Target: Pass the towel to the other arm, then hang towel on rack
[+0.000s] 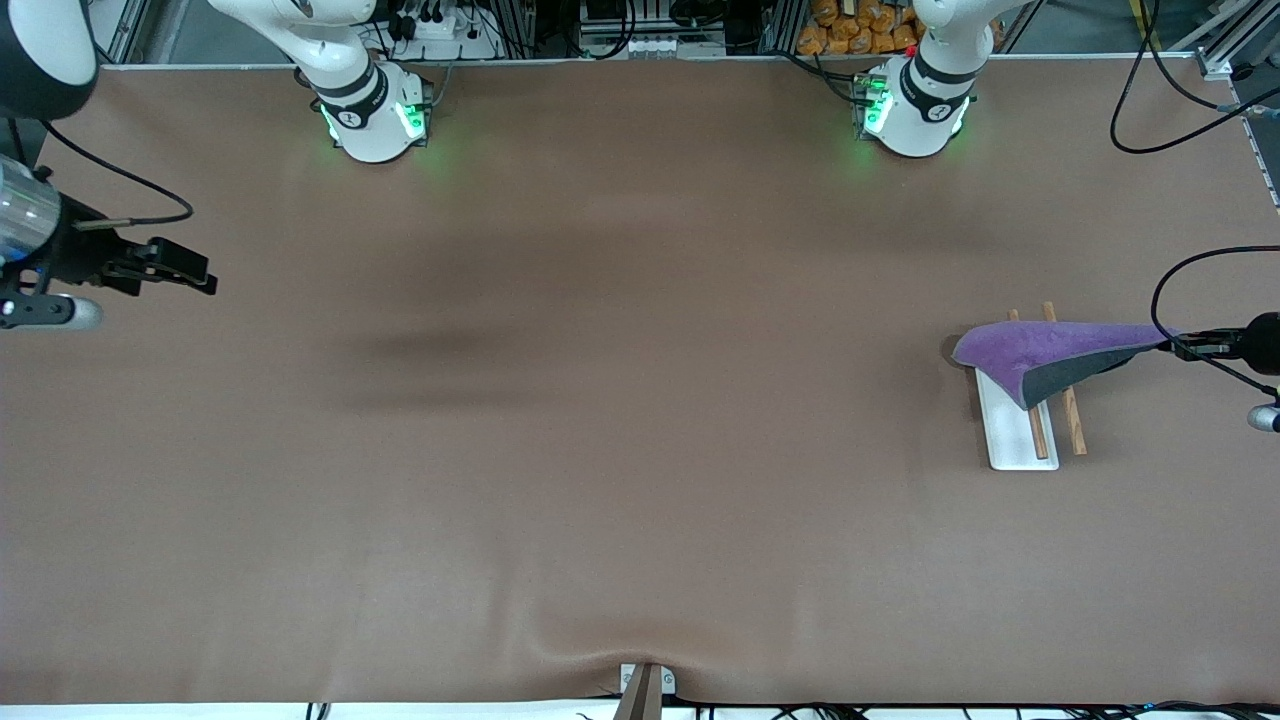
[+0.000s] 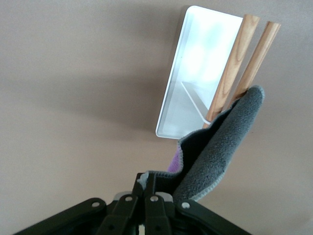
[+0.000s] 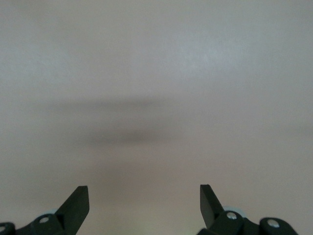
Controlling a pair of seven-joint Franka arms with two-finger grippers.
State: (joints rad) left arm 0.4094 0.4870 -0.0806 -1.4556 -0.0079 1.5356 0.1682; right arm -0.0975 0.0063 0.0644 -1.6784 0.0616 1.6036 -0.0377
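1. The left gripper (image 1: 1180,346) was clamped on one corner of the towel (image 1: 1045,352), which hung draped over the rack (image 1: 1020,440) at the left arm's end of the table.
2. The right gripper (image 1: 190,270) waited with jaws wide apart, holding nothing.
3. Risk: the towel seemed to lie mostly to one side; on release it might slide off the rods (image 2: 234,73).

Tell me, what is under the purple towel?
The towel, pinched by the left gripper, hangs over the rack. Below it show the white base plate and two wooden rods. The rods' upper stretch is covered. The right gripper waits, open.
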